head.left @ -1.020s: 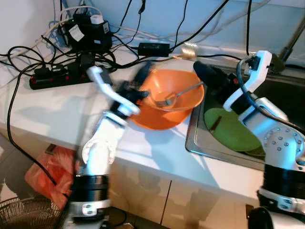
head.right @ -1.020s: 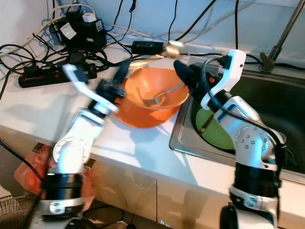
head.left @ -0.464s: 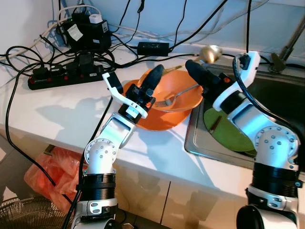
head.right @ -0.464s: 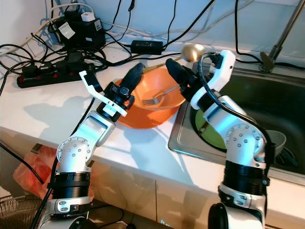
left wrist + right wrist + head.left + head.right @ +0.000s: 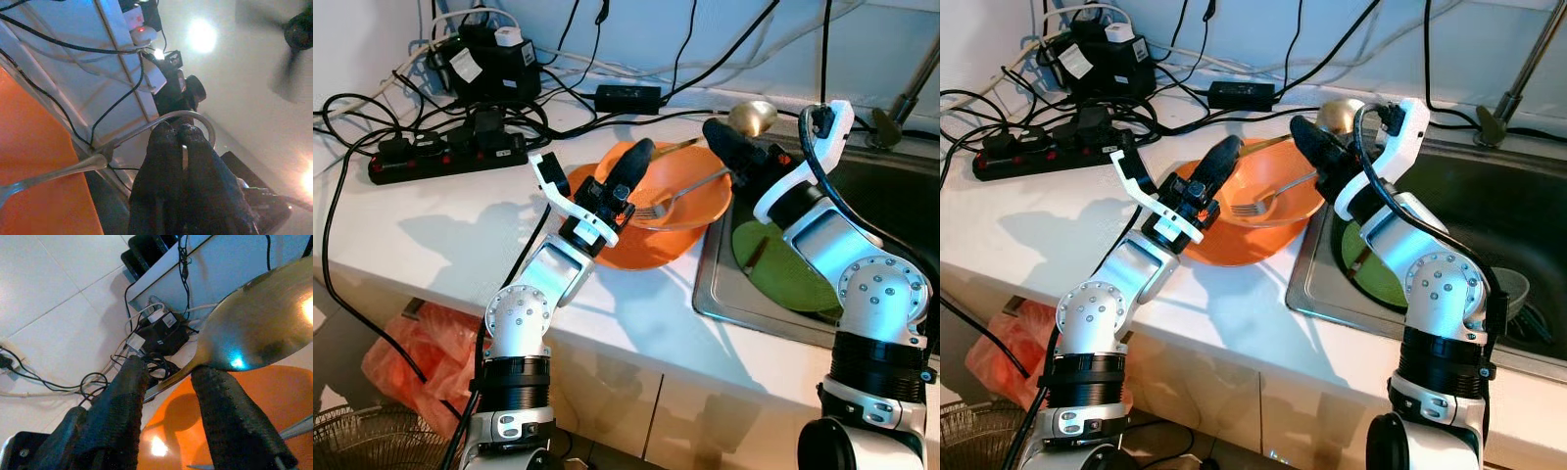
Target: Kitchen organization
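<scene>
— Where is the fork, and which way does it lie?

— We see the fork (image 5: 677, 199) inside the orange bowl (image 5: 658, 211), which sits on the white counter (image 5: 431, 235) beside the sink (image 5: 773, 279). Its prongs point toward eight o'clock; its handle runs up toward two o'clock, over the bowl's rim.

— Which hand is nearer?

— Our right hand (image 5: 732, 157) sits at the handle end, fingers spread, just beside a brass ladle (image 5: 751, 117) at the bowl's far edge. We judge it the better placed. Our left hand (image 5: 631, 166), fingers pressed together and holding the ladle by its handle, rests over the bowl's ten o'clock rim, nearer the prongs.
</scene>
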